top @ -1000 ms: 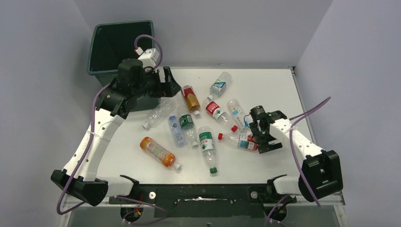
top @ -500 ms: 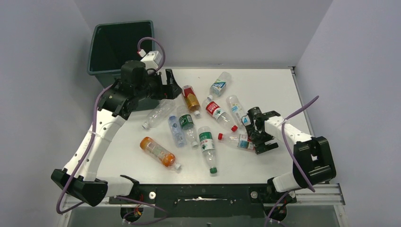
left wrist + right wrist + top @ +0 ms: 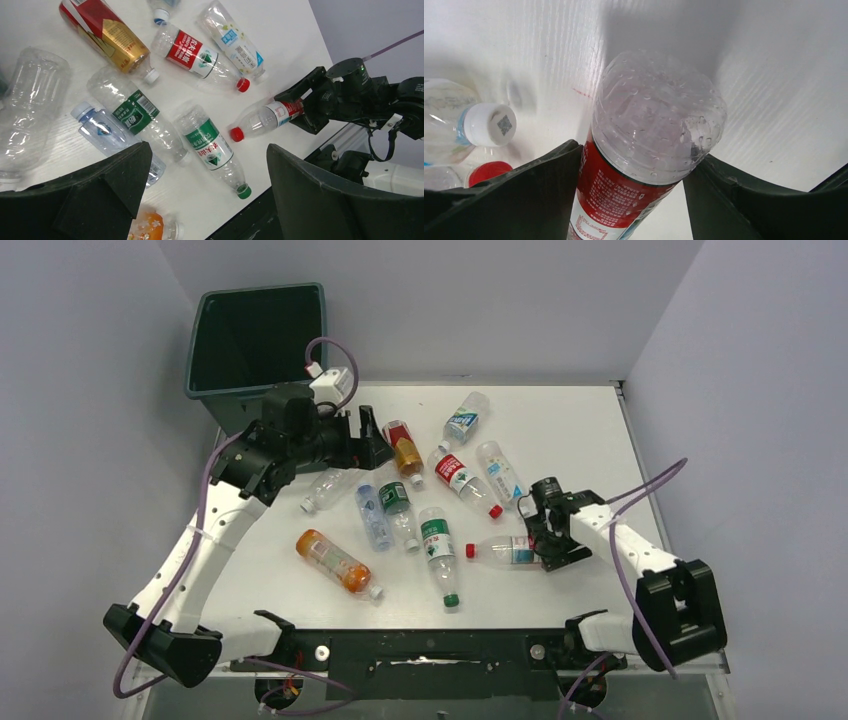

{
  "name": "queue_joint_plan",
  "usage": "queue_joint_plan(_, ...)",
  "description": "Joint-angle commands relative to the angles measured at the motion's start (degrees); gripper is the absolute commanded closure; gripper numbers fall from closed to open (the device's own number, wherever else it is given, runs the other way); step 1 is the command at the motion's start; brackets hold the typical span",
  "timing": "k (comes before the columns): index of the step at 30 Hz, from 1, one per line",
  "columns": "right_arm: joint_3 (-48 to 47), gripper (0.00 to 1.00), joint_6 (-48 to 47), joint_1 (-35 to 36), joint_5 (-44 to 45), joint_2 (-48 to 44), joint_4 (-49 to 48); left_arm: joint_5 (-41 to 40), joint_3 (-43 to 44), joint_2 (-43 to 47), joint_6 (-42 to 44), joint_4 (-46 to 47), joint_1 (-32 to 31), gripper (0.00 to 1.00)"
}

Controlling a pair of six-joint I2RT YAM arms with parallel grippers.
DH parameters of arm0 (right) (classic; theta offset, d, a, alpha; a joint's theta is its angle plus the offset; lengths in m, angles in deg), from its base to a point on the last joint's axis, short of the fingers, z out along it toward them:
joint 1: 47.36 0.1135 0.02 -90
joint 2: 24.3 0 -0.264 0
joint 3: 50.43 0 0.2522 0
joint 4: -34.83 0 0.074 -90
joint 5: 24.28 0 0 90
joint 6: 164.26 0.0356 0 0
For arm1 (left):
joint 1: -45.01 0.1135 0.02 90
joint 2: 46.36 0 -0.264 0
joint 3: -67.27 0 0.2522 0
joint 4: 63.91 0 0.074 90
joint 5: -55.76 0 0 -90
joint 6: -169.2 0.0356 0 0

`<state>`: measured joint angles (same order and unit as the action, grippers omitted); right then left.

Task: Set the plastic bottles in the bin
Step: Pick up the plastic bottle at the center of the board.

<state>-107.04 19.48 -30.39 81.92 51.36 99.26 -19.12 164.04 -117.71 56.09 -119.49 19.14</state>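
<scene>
Ten plastic bottles [image 3: 437,550] are found lying on the white table [image 3: 580,430], most of them crowded in its middle. The bin [image 3: 250,340] is placed at the far left corner. One red-labelled bottle [image 3: 505,551] with a red cap is clamped near its base end between the fingers of the right gripper [image 3: 545,548], at the right side of the table. Just beside it a white-capped bottle [image 3: 485,125] is seen, its cap printed with a small square code. Chinese characters are carried on the red and green labels, too small to be read. The left gripper [image 3: 365,440] is spread wide and empty above the bottles near the bin.
</scene>
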Motion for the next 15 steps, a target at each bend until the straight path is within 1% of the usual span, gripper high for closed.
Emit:
queue_joint_plan(1,1.09,0.38,0.20,0.93,1.20,-6.00,1.12,5.21,-0.88,2.41,0.17,3.88,-0.54,0.14)
queue_joint_plan(3,0.92,0.42,-0.29,1.24,1.64,-7.71,2.27,8.34,-1.50,2.54,0.17,4.94,-0.63,0.14)
queue_joint_plan(6,0.23,0.44,-1.67,1.61,2.08,-10.37,3.60,14.18,-2.94,2.70,-0.15,7.18,-0.76,0.14)
queue_joint_plan(9,-1.67,0.46,-4.19,2.30,2.53,-12.60,5.09,17.41,-3.74,2.87,0.22,8.37,-1.73,0.12)
queue_joint_plan(12,-4.58,0.47,-7.54,3.14,2.72,-13.15,7.36,17.58,-3.67,3.05,2.21,7.86,-4.09,0.11)
queue_joint_plan(15,-7.55,0.48,-10.56,4.77,3.26,-13.24,9.20,15.69,-3.64,2.98,4.34,7.17,-8.41,0.11)
